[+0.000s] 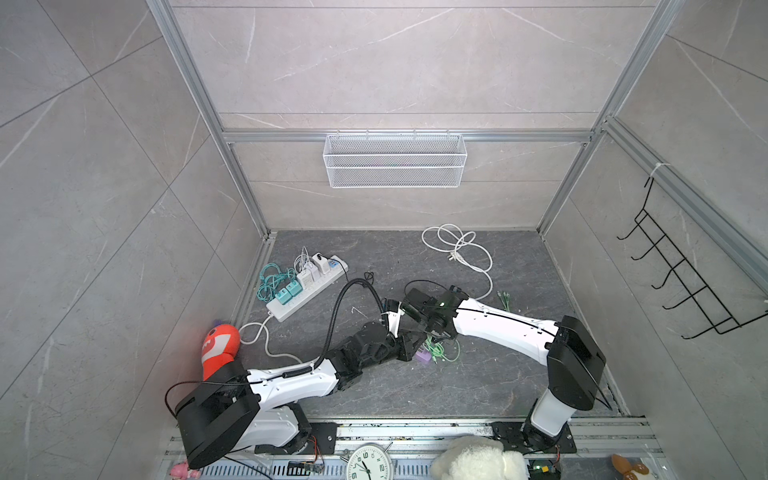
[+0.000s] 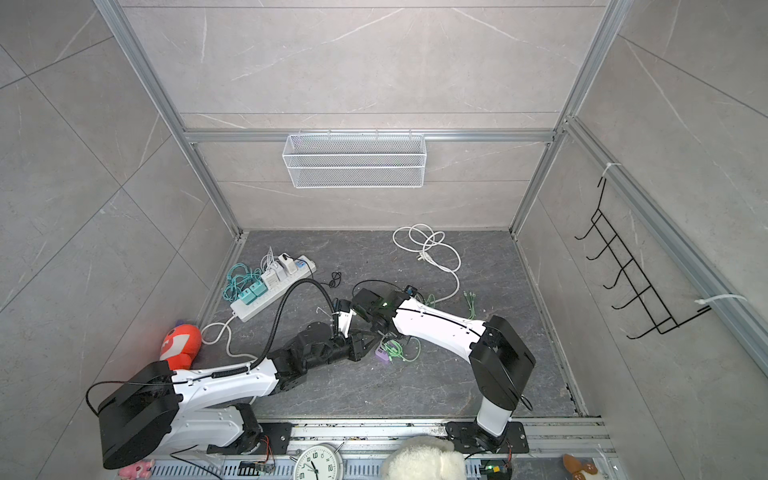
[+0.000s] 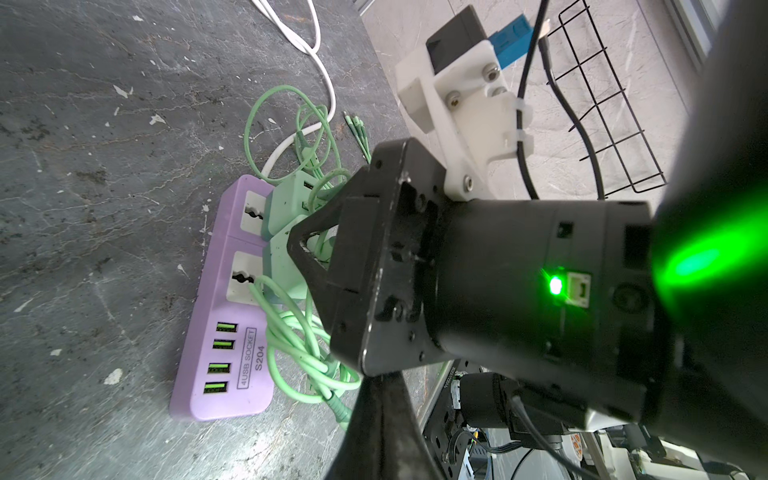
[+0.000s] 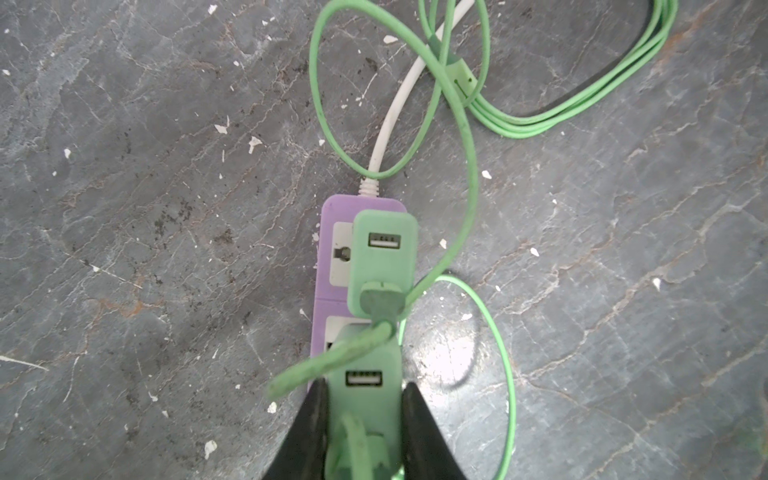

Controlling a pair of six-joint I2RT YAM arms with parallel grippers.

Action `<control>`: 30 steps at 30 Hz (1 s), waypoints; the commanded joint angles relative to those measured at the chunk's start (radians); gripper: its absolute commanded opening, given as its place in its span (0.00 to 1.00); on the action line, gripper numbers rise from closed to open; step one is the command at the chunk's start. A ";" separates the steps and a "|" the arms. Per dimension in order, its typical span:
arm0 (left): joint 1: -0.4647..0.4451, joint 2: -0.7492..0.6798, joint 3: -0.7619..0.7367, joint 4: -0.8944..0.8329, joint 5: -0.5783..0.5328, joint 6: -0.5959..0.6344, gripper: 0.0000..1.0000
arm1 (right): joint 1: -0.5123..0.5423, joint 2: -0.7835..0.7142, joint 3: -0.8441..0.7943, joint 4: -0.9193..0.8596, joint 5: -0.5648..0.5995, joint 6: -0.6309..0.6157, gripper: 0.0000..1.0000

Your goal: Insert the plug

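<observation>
A purple power strip (image 4: pixel 332 212) lies on the dark floor, small in both top views (image 1: pixel 423 356) (image 2: pixel 382 355). One green plug (image 4: pixel 382 257) sits in its far socket. My right gripper (image 4: pixel 365 387) is shut on a second green plug (image 4: pixel 374 409), held over the strip's near socket with its USB port facing up. In the left wrist view the strip (image 3: pixel 232 374) shows four lit USB ports, and the right gripper's black body (image 3: pixel 395 270) hides most of the held plug. My left gripper (image 3: pixel 380 386) is shut with nothing in it, close beside the right one (image 1: pixel 409 347).
Loose green cable (image 4: pixel 469 166) loops around the strip. A white power strip (image 1: pixel 307 286) with several chargers lies back left, a white cord coil (image 1: pixel 457 245) back right. An orange plush toy (image 1: pixel 220 345) sits front left. A wire basket (image 1: pixel 395 160) and black hook rack (image 1: pixel 681 282) hang on the walls.
</observation>
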State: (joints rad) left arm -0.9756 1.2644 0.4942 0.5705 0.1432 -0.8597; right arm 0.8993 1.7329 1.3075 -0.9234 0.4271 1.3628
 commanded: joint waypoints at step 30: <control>0.040 -0.137 -0.066 -0.006 -0.026 0.014 0.00 | 0.056 0.111 -0.037 0.035 -0.041 0.108 0.00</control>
State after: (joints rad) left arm -0.9455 1.1507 0.4332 0.5533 0.1318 -0.8627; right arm 0.9543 1.7718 1.3087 -0.9321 0.5163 1.4700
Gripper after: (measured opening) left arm 0.054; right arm 0.267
